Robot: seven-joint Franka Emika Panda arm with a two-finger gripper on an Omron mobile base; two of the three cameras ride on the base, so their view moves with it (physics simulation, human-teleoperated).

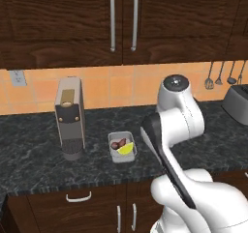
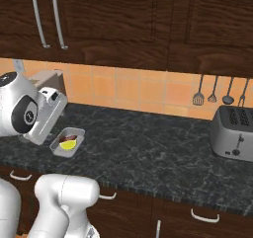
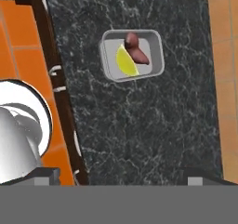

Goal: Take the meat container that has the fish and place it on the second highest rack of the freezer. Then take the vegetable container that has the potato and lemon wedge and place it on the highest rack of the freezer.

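The vegetable container is a small grey tray on the black stone counter. In it lie the dark reddish potato and the yellow lemon wedge. My gripper hangs above the counter, open wide with nothing between its fingertips. In the hand view the tray sits well ahead of the tips, apart from them. My hand shows above and just right of the tray. The meat container with the fish and the freezer are out of view.
A coffee machine stands on the counter left of the tray. At the far right stands a toaster, with utensils hanging on the tiled wall above it. Dark wood cabinets overhang the counter.
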